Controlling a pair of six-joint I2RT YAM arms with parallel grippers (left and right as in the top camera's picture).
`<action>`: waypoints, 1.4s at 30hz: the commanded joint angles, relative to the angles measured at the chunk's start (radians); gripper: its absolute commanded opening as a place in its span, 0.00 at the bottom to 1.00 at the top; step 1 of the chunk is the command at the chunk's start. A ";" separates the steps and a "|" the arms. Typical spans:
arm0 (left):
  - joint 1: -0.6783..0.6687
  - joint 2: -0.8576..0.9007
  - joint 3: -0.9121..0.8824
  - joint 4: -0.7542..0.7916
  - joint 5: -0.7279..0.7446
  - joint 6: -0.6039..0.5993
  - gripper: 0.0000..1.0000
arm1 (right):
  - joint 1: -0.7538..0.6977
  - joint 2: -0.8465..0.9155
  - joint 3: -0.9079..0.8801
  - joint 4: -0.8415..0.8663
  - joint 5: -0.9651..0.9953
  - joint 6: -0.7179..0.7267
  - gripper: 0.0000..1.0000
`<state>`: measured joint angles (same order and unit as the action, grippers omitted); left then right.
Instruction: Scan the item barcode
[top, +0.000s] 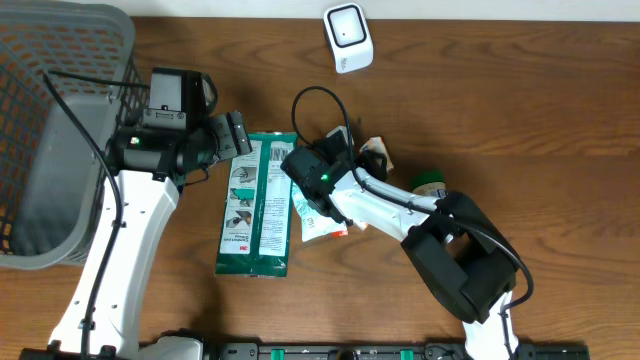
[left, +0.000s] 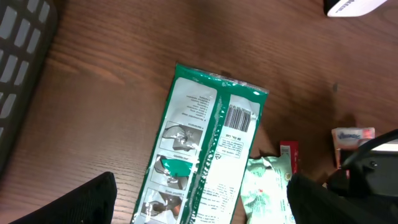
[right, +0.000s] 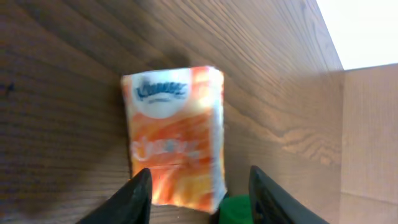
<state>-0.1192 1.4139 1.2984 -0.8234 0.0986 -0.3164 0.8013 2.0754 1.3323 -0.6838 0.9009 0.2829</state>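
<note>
A white barcode scanner (top: 347, 38) stands at the table's far edge. A long green and white packet (top: 258, 205) lies flat, its barcode (left: 239, 118) facing up. My left gripper (left: 199, 211) hovers over it, open, with a black finger on either side of the packet and nothing gripped. An orange tissue pack (right: 174, 137) lies on the wood, also seen from above (top: 375, 155). My right gripper (right: 199, 177) is open around the pack's near end; a gap shows at the right finger.
A grey mesh basket (top: 55, 130) fills the left side. A pale green crumpled wrapper (left: 264, 186) and a small red item (left: 289, 155) lie right of the long packet. A green cap (right: 239, 211) sits by the tissue pack. The table edge (right: 329, 43) runs beyond it.
</note>
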 joint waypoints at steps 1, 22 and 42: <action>0.003 0.005 0.002 -0.003 -0.006 0.009 0.88 | -0.011 -0.002 0.004 0.005 -0.078 0.008 0.52; 0.003 0.005 0.002 -0.003 -0.006 0.009 0.88 | -0.411 -0.135 0.257 -0.262 -0.923 0.008 0.54; 0.003 0.005 0.002 -0.003 -0.006 0.009 0.88 | -0.636 -0.114 -0.031 0.030 -1.289 -0.097 0.34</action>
<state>-0.1192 1.4139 1.2984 -0.8234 0.0986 -0.3164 0.1547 1.9438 1.3262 -0.6735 -0.3691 0.2092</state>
